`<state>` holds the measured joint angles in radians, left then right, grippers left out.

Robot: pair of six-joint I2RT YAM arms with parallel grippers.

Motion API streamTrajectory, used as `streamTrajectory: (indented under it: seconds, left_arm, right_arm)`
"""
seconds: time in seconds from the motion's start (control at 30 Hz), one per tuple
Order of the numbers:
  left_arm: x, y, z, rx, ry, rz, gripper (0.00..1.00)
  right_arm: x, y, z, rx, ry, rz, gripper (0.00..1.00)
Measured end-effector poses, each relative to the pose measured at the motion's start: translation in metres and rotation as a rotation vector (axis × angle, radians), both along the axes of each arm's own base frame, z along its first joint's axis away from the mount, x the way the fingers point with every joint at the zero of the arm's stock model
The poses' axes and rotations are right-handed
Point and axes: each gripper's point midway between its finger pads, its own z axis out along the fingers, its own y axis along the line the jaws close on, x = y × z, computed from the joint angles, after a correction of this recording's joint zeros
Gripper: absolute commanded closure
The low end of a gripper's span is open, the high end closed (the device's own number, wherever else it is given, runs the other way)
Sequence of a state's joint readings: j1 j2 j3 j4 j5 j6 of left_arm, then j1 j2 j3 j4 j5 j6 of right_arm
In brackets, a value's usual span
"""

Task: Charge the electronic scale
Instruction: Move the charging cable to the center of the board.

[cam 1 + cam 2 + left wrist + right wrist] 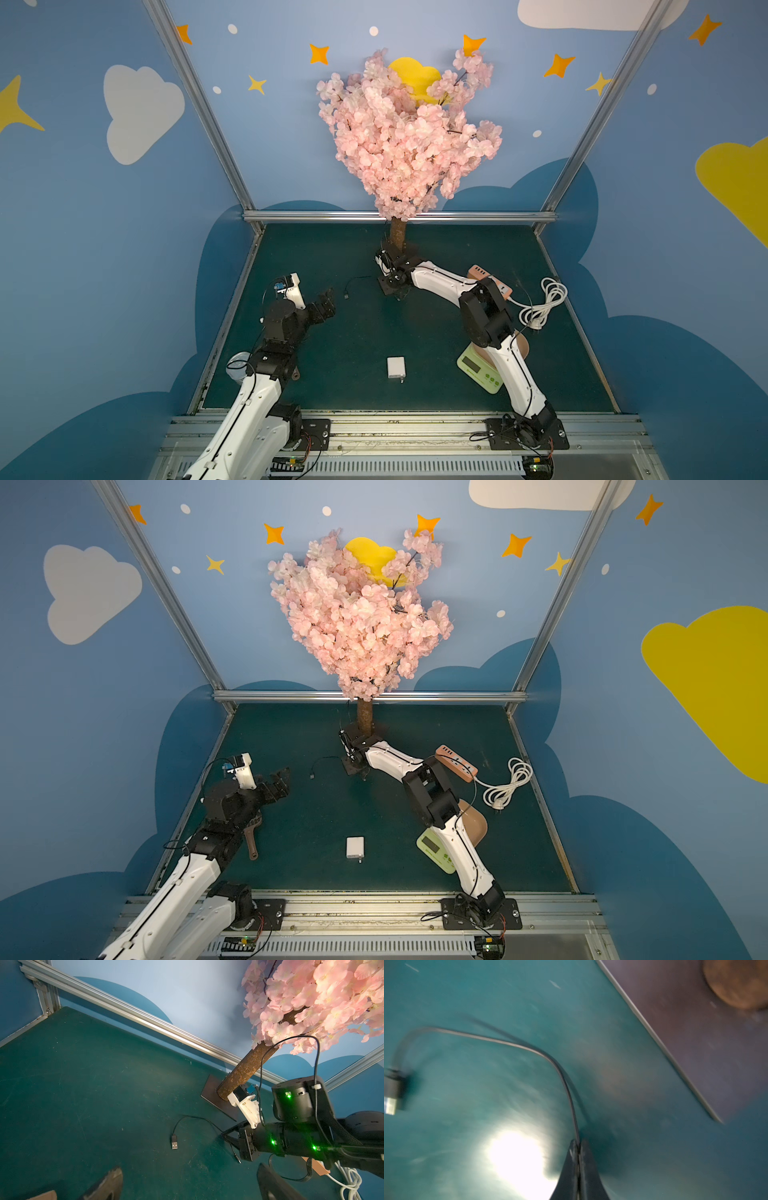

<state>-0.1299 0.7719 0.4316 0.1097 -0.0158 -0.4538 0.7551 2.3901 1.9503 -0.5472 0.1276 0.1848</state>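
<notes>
Looking down through the head camera, I see my right gripper (pixel 578 1144) stretched far across the green table mat (pixel 316 257) to the foot of the artificial cherry-blossom tree (pixel 407 133). Its jaws are pressed together on a thin black USB cable (pixel 529 1047). The right wrist view shows the cord running in between the two fingertips (pixel 572 1155), though that picture is blurred. In the left wrist view the cable's USB-A plug (pixel 174 1144) lies flat on the mat, well apart from the gripper. A small round barrel plug (pixel 236 1157) pokes out just beside the gripper's body. The pinch is close to the tree's dark base plate (pixel 209 1093).

My left gripper (pixel 328 305) hangs over the left side of the mat with its jaws spread wide, touching nothing.

The electronic scale (pixel 473 365) sits at the near right of the mat, partly hidden under my right arm. I can make out its grey display, the green buttons (pixel 492 379) and a slice of the tan tray (pixel 478 825). Any print on its face is too small for me to read. A white charger cube (pixel 395 367) lies near the front centre, apart from the scale. The orange power strip (pixel 457 763) lies at the far right, its white cord (pixel 546 301) coiled beside it.
</notes>
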Motion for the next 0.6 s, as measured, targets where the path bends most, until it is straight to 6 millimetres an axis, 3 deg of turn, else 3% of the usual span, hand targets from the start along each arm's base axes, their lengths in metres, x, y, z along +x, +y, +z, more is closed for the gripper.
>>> streamTrajectory:
  seconds: [0.37, 0.5, 0.6]
  left_arm:
    - [0.009, -0.006, -0.013, -0.023, 0.040, -0.018, 0.01]
    - [0.012, -0.007, -0.016, -0.027, 0.042, -0.022, 0.01]
    - [0.013, -0.007, -0.016, -0.028, 0.040, -0.021, 0.01]
  right_arm:
    - [-0.080, -0.134, 0.024, -0.091, 0.130, -0.293, 1.00]
    - [-0.112, -0.159, 0.029, -0.076, 0.150, -0.305, 0.89]
    - [-0.127, -0.163, 0.028, -0.054, 0.162, -0.274, 0.80]
